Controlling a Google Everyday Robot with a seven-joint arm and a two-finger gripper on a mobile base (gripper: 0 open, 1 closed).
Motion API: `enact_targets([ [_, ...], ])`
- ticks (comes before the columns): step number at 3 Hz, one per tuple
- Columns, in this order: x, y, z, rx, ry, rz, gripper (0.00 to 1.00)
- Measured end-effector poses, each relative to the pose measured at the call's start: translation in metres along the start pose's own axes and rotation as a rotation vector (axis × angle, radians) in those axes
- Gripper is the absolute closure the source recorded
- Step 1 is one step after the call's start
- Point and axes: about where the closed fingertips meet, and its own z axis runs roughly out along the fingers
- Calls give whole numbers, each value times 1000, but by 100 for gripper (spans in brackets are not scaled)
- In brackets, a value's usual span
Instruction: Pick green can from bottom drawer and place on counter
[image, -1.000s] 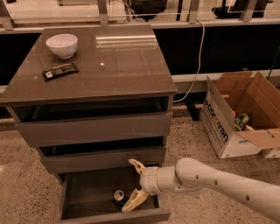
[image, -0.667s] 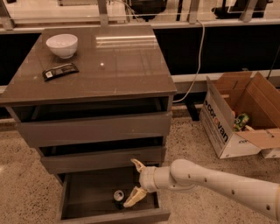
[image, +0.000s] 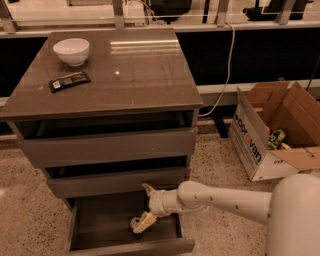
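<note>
Your cream two-finger gripper (image: 146, 206) hangs spread apart over the open grey bottom drawer (image: 100, 222); the small green can (image: 135, 223) stands upright in that drawer, silver top up, right by the lower finger.

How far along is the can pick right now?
Done: the bottom drawer is pulled out. In hand: the tool is inside it, open, close by the can, which is not yet gripped. Left: grasp it, lift it out and set it on the counter.
</note>
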Motion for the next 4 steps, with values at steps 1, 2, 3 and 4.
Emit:
enact_targets([
  [1,17,2,31,-26,-13,19,0],
  [2,39,11,57,-56,2,55,7],
  [3,66,15,64,-63,45,106,9],
  [4,95,17,65,-50,69,168,11],
])
